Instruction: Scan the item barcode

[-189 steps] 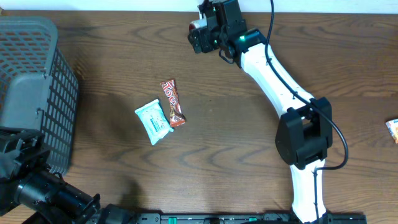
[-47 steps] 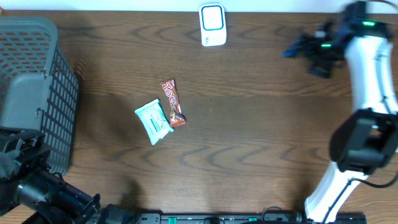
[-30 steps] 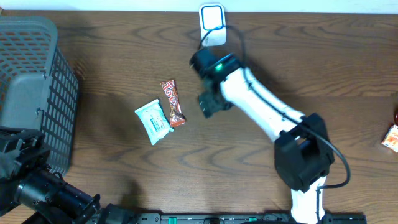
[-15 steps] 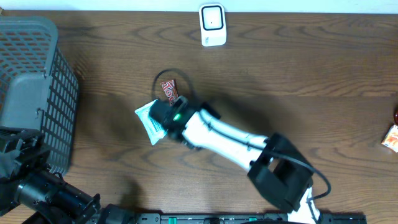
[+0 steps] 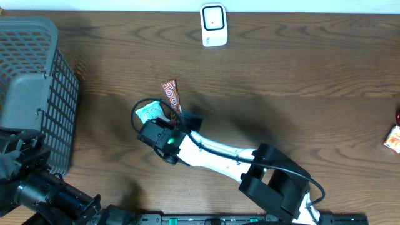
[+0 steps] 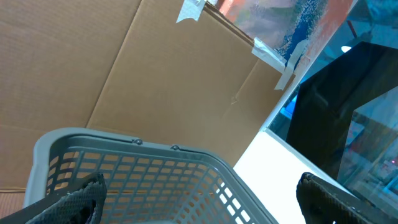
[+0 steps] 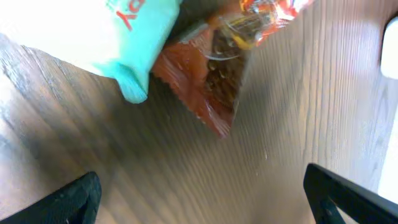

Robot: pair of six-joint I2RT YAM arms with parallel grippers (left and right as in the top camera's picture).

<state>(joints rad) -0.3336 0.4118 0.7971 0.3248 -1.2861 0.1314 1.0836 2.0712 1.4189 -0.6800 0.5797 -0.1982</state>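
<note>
Two items lie left of the table's middle: a red candy bar wrapper (image 5: 170,94) and a teal-and-white packet (image 5: 149,112). My right gripper (image 5: 165,120) hovers over their near ends, open, covering part of both. In the right wrist view the teal packet (image 7: 124,37) and the red wrapper (image 7: 217,68) lie just ahead of the open right gripper (image 7: 205,199), and only bare wood lies between its fingertips. A white barcode scanner (image 5: 213,25) stands at the table's far edge. My left gripper (image 6: 202,202) is open and empty, facing the grey basket (image 6: 143,168).
A grey mesh basket (image 5: 31,94) fills the left end of the table, with the left arm (image 5: 25,175) beside it at the near left. An orange packet (image 5: 394,137) and a red object (image 5: 398,117) lie at the right edge.
The right arm has swung from the far side of the table down and left onto the two packets. Its gripper stays open. The left arm has not moved.
</note>
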